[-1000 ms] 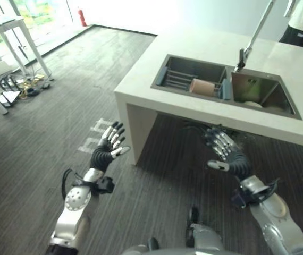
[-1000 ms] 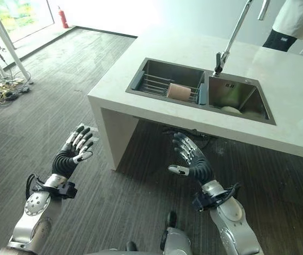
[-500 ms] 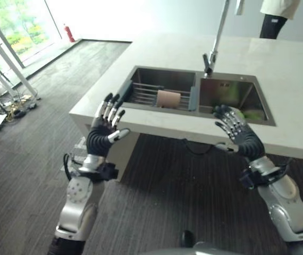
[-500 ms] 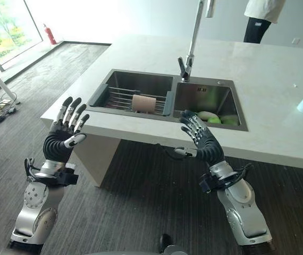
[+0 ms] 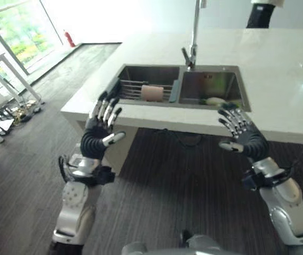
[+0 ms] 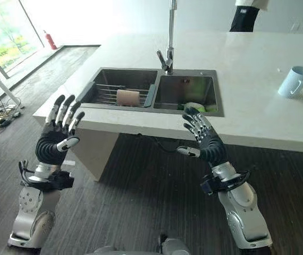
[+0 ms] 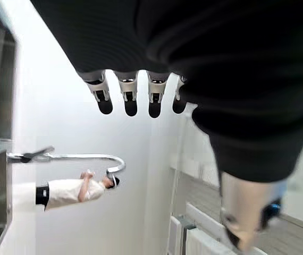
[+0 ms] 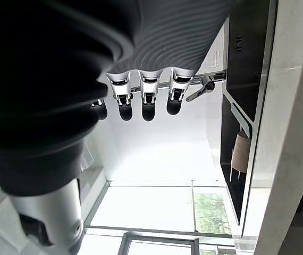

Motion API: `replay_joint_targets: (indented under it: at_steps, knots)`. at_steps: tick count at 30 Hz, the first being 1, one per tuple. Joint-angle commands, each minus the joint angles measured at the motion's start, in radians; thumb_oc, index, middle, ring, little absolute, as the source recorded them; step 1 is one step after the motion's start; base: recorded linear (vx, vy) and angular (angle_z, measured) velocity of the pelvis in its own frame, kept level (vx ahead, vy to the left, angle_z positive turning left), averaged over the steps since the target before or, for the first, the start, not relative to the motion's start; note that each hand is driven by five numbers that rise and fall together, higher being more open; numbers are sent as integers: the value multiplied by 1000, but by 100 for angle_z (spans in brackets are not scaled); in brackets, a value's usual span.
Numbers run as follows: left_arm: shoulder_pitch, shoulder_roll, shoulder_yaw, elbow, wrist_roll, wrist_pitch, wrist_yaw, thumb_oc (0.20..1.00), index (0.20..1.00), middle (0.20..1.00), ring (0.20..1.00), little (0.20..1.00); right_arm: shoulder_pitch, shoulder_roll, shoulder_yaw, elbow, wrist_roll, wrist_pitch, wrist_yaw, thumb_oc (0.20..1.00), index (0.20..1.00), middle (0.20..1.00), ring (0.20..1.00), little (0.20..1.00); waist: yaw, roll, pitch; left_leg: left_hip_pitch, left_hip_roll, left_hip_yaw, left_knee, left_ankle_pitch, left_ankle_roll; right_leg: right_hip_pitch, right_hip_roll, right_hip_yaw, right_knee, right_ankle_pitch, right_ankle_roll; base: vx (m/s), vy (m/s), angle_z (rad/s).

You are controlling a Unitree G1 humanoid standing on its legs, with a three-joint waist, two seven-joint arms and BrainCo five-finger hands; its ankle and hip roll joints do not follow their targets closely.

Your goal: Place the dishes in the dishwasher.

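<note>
A double steel sink point(image 6: 153, 109) is set in the pale counter. Its left basin holds a wire rack with a tan cup point(image 6: 128, 97) lying on its side. In the right basin lie light green dishes point(image 6: 196, 107). A pale blue mug point(image 6: 294, 81) stands on the counter at the right. My left hand point(image 6: 56, 139) is raised in front of the counter's left corner, fingers straight and spread, holding nothing. My right hand point(image 6: 205, 139) hovers before the counter edge below the right basin, also open and empty.
A tall tap point(image 6: 169, 37) rises behind the sink. A person point(image 6: 246, 13) stands beyond the counter at the back. The pale counter point(image 6: 258, 122) overhangs dark carpeted floor point(image 6: 141, 196). White table legs point(image 5: 5, 79) stand at the left by the window.
The camera has swung, so the sink now sits more central. Both hands stay raised and open, now higher than the counter's front edge.
</note>
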Motion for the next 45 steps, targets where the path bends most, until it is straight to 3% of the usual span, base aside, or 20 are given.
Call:
replay_joint_targets:
  at_steps: [1,6,11,13,14,17,21,23,25,26,28,32,33,36,38,40,41,43,45]
  knots:
    - [13,16,31,-54,-21,-64,19,1000,1000,1000,1000,1000,-31,-8,-20,-79,40,-46,8,1000,1000,1000,1000,1000,22,8,-16,64,-24,-51,-95,203,-22,202,-43,54,-251,104,106,247,317,13]
    - [26,10,28,-38,-54,-83,-11,1000,1000,1000,1000,1000,-23,-31,-45,-80,37,-49,15,1000,1000,1000,1000,1000,37,25,1,-48,33,-53,-107,279,-59,252,-57,34,-246,63,105,260,345,11]
    - [32,14,50,-38,-71,-86,-23,1000,1000,1000,1000,1000,-16,-35,-59,-89,43,-55,26,1000,1000,1000,1000,1000,63,4,8,-58,4,-52,-101,210,-32,289,-125,40,-198,30,157,274,363,-12]
    - [-1,24,59,-40,-84,-41,-37,1000,1000,1000,1000,1000,6,-12,-64,-95,57,-61,11,1000,1000,1000,1000,1000,88,-26,4,-66,-56,-45,-76,184,6,304,-181,27,-144,26,203,427,554,-64]
    - [-23,25,64,-36,-71,-11,-51,1000,1000,1000,1000,1000,13,27,-46,-93,-1,-79,9,1000,1000,1000,1000,1000,101,-43,4,-53,-115,-56,-67,157,50,248,-229,11,-14,86,217,398,516,-39]
    - [-38,24,68,-32,-66,21,-57,1000,1000,1000,1000,1000,6,39,-39,-93,-17,-80,-6,1000,1000,1000,1000,1000,107,-42,1,-38,-153,-74,-69,138,84,215,-244,16,88,108,207,287,391,-12]
    - [-48,21,51,-31,-34,46,-40,1000,1000,1000,1000,1000,15,72,-9,-96,-40,-74,-7,1000,1000,1000,1000,1000,98,-24,-4,15,-204,-74,-85,107,132,115,-248,25,331,212,200,245,345,2]
    - [-53,34,46,-34,-26,48,-13,1000,1000,1000,1000,1000,3,53,12,-83,-42,-76,-15,1000,1000,1000,1000,1000,78,-17,8,43,-201,-49,-96,97,124,40,-184,10,281,145,175,239,169,-34]
    - [-59,43,41,-26,-17,44,-5,1000,1000,1000,1000,1000,-8,37,3,-74,-4,-75,-5,1000,1000,1000,1000,1000,70,-29,15,59,-209,-42,-98,86,119,50,-158,-34,143,128,171,229,-61,-30]
    - [-59,47,42,-24,-9,37,-5,1000,1000,1000,1000,1000,-13,31,-8,-67,19,-81,5,1000,1000,1000,1000,1000,64,-39,20,75,-209,-35,-101,74,110,51,-154,-58,16,135,174,254,-143,-16]
    - [-53,45,41,-31,-5,36,-5,1000,1000,1000,1000,1000,-17,28,-19,-64,33,-82,12,1000,1000,1000,1000,1000,54,-45,24,95,-209,-30,-104,52,104,50,-155,-56,-97,166,185,233,-159,-10]
    - [-30,40,29,-45,16,30,0,1000,1000,1000,1000,1000,-6,49,-3,-80,15,-90,-4,1000,1000,1000,1000,1000,14,-56,28,170,-206,-20,-107,-23,102,-27,-191,-1,-210,331,224,316,-277,5]
    - [-27,40,33,-48,12,33,-6,1000,1000,1000,1000,1000,-3,47,-4,-80,17,-95,-7,1000,1000,1000,1000,1000,9,-57,26,181,-202,-22,-107,-34,103,-30,-191,7,-214,328,227,418,-422,8]
    - [-34,40,17,-53,-17,53,14,1000,1000,1000,1000,1000,-39,31,-1,-81,14,-76,-31,1000,1000,1000,1000,1000,-8,-48,-16,253,-137,16,-107,-52,70,-6,-171,-53,-231,290,214,392,-496,16]
    - [-32,36,11,-59,-30,56,13,1000,1000,1000,1000,1000,-46,19,-8,-83,23,-71,-36,1000,1000,1000,1000,1000,-16,-41,-29,268,-112,28,-103,-40,52,2,-148,-41,-231,277,198,242,-327,-16]
    - [-36,34,5,-59,-35,61,6,1000,1000,1000,1000,1000,-50,6,-26,-86,42,-60,-35,1000,1000,1000,1000,1000,-25,-33,-40,251,-63,53,-18,25,22,20,-116,-36,-234,258,169,248,-440,-20]
    - [-28,27,2,-53,-41,53,0,1000,1000,1000,1000,1000,-49,-10,-35,-82,49,-59,-24,1000,1000,1000,1000,1000,-24,-29,-37,177,-25,25,203,100,-4,54,-69,-9,-238,226,121,270,-524,-21]
    - [-12,20,8,-52,-40,46,-2,1000,1000,1000,1000,1000,-48,-16,-37,-77,55,-64,-4,1000,1000,1000,1000,1000,-15,-43,-31,98,-61,-13,352,120,3,76,-59,17,-242,212,94,194,-329,-31]
    - [-5,17,9,-52,-40,43,-4,1000,1000,1000,1000,1000,-46,-15,-38,-77,56,-64,3,1000,1000,1000,1000,1000,-10,-44,-27,64,-68,-25,398,123,5,85,-54,24,-242,206,87,137,-98,-61]
